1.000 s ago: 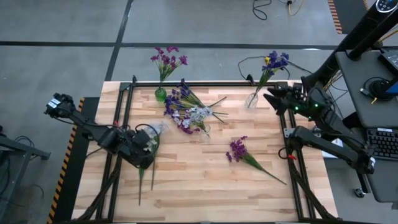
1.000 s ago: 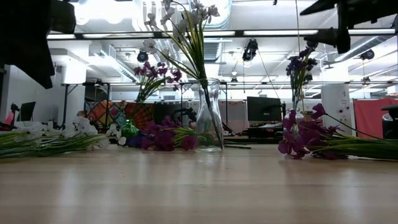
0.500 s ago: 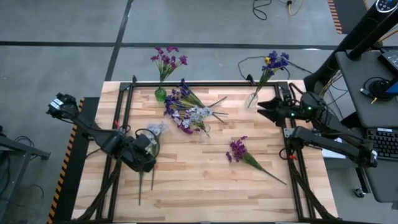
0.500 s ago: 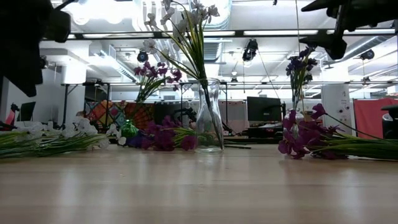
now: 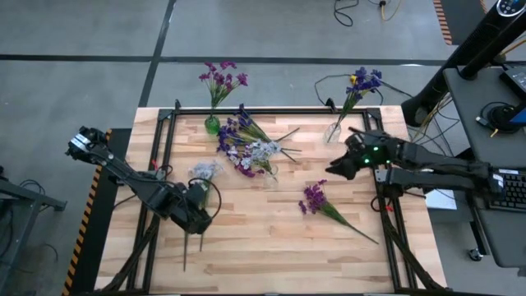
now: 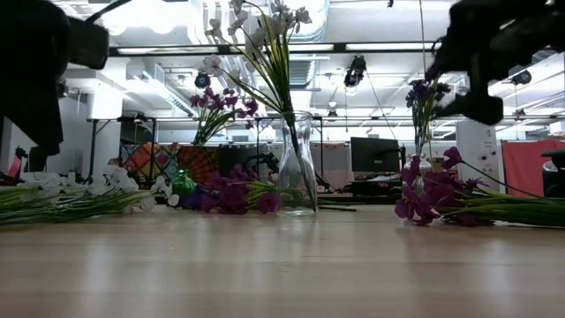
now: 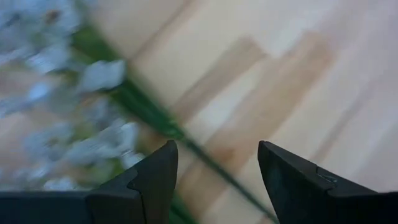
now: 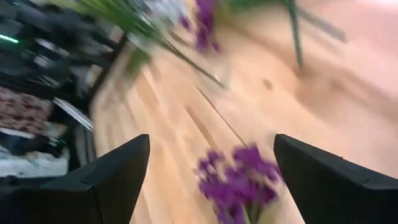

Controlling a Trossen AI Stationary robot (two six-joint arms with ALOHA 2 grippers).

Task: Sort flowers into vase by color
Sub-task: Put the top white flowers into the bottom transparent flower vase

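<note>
A pale white-lavender spray (image 5: 204, 170) lies on the table's left part, its blossoms toward the far edge and its thin stems (image 5: 187, 247) running toward the near edge. My left gripper (image 5: 200, 220) is open above these stems; in its wrist view (image 7: 214, 180) a green stem (image 7: 186, 146) runs between the fingers. A magenta-purple spray (image 5: 314, 197) lies flat at the centre right. My right gripper (image 5: 333, 170) is open, just beyond its blossoms on the far-right side; the blossoms (image 8: 239, 177) show between its fingers (image 8: 211, 177).
A green vase (image 5: 212, 125) with magenta flowers and a clear vase (image 5: 333, 131) with blue-violet flowers stand at the far edge. A clear vase (image 5: 269, 173) with pale flowers stands mid-table, beside a pile of blue-violet sprays (image 5: 237, 136). Bare wood lies along the near edge.
My right gripper has swung from the far right corner toward the table's middle and down, toward the magenta spray. My left gripper has gone a little toward the near edge along the pale spray's stems. The flowers have stayed where they were.
</note>
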